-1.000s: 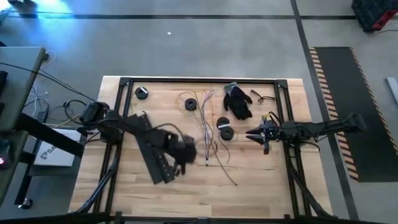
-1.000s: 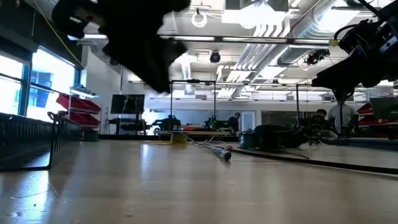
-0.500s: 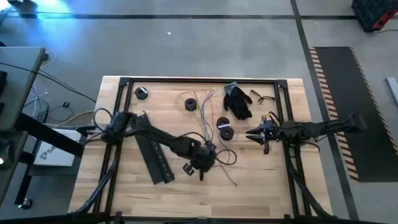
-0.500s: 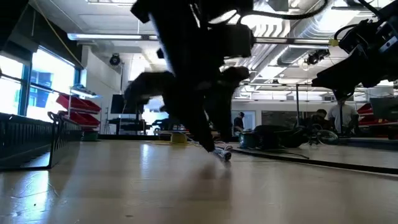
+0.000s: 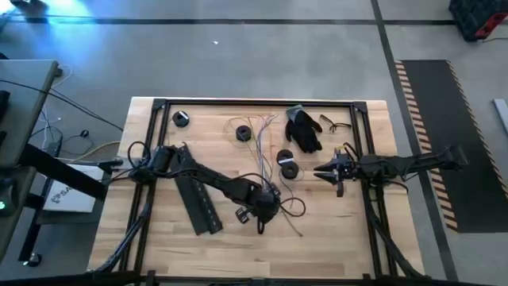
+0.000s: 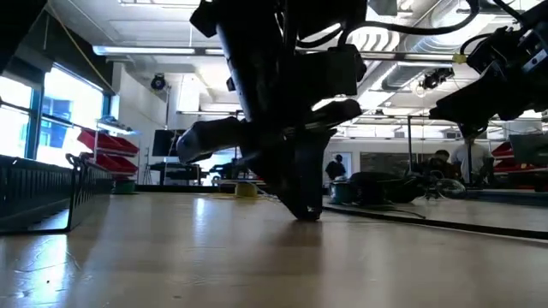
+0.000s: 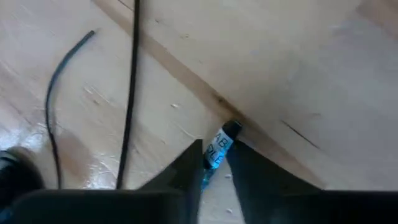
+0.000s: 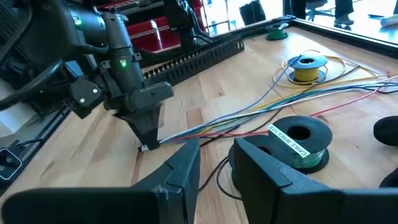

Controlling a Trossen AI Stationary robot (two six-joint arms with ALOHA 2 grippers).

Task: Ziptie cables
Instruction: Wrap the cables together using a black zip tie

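The cables (image 5: 262,159) are a bundle of thin coloured wires lying on the wooden table, running from the far middle toward the near side (image 8: 280,106). My left gripper (image 5: 260,221) has reached across to their near end and stands with its tips on the table (image 6: 306,210), shut on that end (image 7: 214,163). In the right wrist view it shows as a dark wedge (image 8: 147,144) at the bundle's tip. My right gripper (image 5: 319,172) hovers open at the table's right, beside a black spool, with nothing between its fingers (image 8: 216,163). My left gripper pinches the cables' near end, a short piece with a white printed label and a black tip (image 7: 217,144), between its two fingers. The fingers come from above, slanting down. The end lies on the table, and the bundle trails away flat toward the far edge.
A long black slotted duct (image 5: 198,202) lies left of the left gripper. Black spools (image 5: 288,169) (image 5: 181,118), a yellow-wire spool (image 5: 243,132), a black glove (image 5: 304,129) and glasses (image 5: 333,123) sit toward the far side. A loose dark wire (image 7: 130,93) crosses the wood nearby.
My left arm has swung from above the black duct toward the table's right and near side. It has come down until its fingertips stand on the table at the cables' near end. The cables have stayed where they were.
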